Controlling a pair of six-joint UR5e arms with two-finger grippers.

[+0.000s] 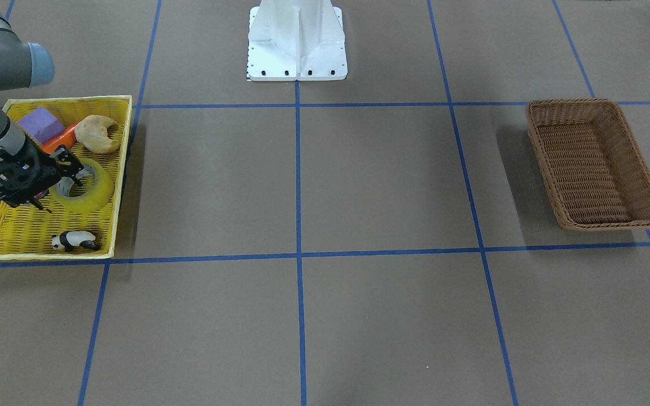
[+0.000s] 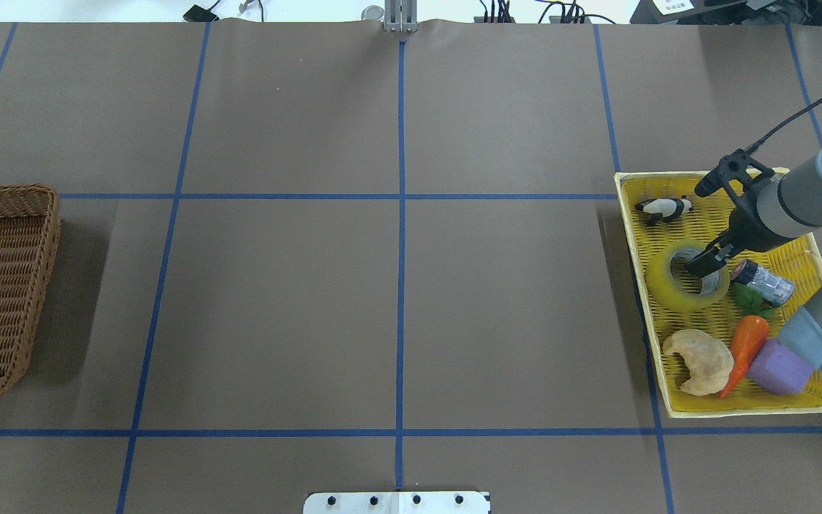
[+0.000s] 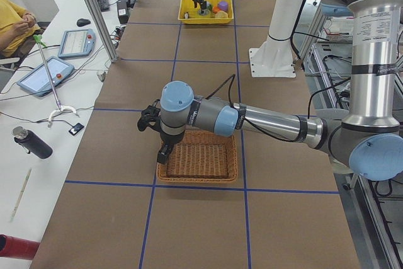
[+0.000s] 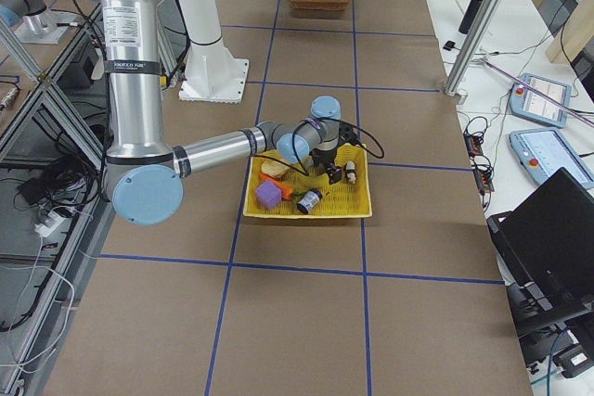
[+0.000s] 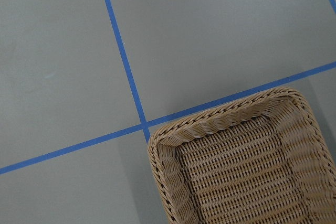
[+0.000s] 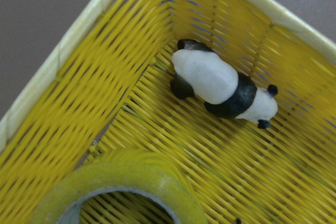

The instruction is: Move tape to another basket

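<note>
The yellow tape [image 1: 91, 197] lies flat in the yellow tray [image 1: 123, 163], also seen overhead [image 2: 671, 282] and at the bottom of the right wrist view [image 6: 121, 177]. My right gripper [image 1: 57, 183] is down at the tape and looks open, with one finger in the core hole [image 2: 712, 260]. The dark-brown wicker basket [image 1: 596, 223] stands empty at the table's other end [image 2: 4, 191]. My left gripper [image 3: 164, 153] hovers over the basket's corner [image 5: 231, 114]; it is open.
The tray [image 2: 760, 409] also holds a toy panda [image 2: 661, 208], a croissant [image 2: 700, 360], a carrot [image 2: 746, 343], a purple block [image 2: 778, 368] and a silver-grey roll [image 2: 764, 280] right next to the tape. The white robot base [image 1: 297, 39] stands mid-table.
</note>
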